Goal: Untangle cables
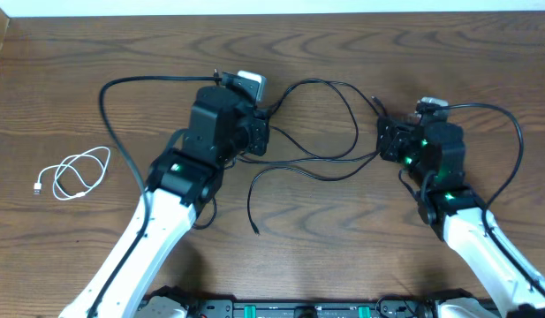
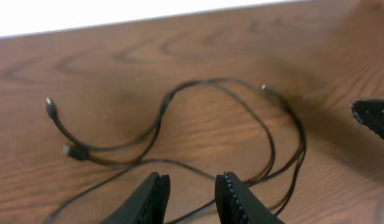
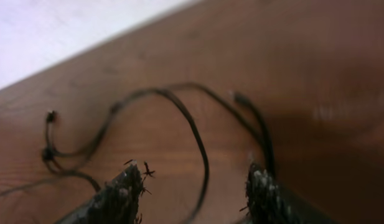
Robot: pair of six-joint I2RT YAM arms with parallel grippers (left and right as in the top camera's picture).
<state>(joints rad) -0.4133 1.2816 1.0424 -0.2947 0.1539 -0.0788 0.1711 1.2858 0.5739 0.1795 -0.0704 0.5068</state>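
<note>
Thin black cables [image 1: 318, 82] lie looped and crossed on the wooden table between my two grippers. In the left wrist view these black cables [image 2: 207, 80] spread ahead of the fingers, with small plugs [image 2: 50, 107] at their ends. My left gripper [image 1: 263, 141] [image 2: 193, 186] stands open over one strand and grips nothing. My right gripper [image 1: 384, 140] [image 3: 195, 177] is open wide, and a black cable [image 3: 193, 124] runs on the table between its fingers, not gripped. A coiled white cable [image 1: 107, 163] lies apart at the far left.
One loose black cable end [image 1: 257, 228] points toward the front edge. A long black cord [image 1: 104, 88] arcs behind the left arm. The table's far edge [image 1: 343, 14] meets a white surface. The right gripper's fingertip [image 2: 372, 115] shows at the right of the left wrist view.
</note>
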